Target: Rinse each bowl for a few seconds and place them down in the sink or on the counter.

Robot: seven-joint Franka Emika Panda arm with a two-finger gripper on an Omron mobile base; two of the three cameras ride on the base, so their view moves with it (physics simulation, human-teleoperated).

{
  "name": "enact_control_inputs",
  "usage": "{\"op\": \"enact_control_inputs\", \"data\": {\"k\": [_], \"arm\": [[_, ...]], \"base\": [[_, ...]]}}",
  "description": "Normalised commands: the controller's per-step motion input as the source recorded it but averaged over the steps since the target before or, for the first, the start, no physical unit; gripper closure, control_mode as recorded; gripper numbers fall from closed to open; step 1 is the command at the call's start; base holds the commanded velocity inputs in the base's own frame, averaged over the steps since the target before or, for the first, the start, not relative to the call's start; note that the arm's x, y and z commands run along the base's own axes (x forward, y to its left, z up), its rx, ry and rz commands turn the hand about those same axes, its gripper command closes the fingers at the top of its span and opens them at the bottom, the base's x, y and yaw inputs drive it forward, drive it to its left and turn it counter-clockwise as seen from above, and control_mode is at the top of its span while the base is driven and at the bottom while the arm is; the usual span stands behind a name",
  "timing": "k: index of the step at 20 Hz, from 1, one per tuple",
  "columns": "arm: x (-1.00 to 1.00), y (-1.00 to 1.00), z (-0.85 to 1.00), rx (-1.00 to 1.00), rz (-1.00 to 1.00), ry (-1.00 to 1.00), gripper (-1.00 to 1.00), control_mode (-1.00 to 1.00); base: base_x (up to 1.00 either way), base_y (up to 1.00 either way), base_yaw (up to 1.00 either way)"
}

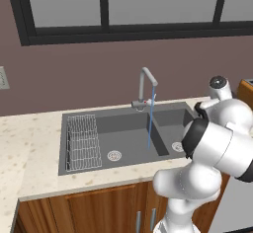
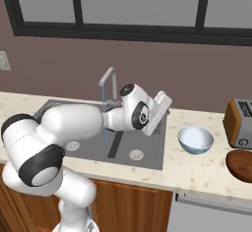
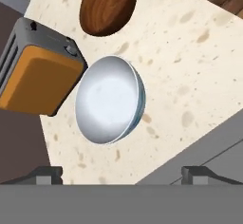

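Jaws stand wide apart and hold nothing as the gripper hangs above a bowl, both fingertips clear of it. The bowl sits upright on the counter, just right of the sink, near an orange toaster and a wooden bowl. Water runs from the tap into the basin.

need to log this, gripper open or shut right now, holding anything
gripper: open, holding nothing; the bowl sits on the counter ahead of it.
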Motion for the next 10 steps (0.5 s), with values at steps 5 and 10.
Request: {"op": "enact_control_inputs", "data": {"k": [5,10], "arm": [[-0.22,-0.18,-0.06,0.04,-0.08,-0.08,-1.00,-1.00],[-0.25,-0.08,-0.10,0.04,-0.08,-0.07,-1.00,-1.00]], "base": [[0.00,0.00,0.00],[0.00,0.00,0.00]]}}
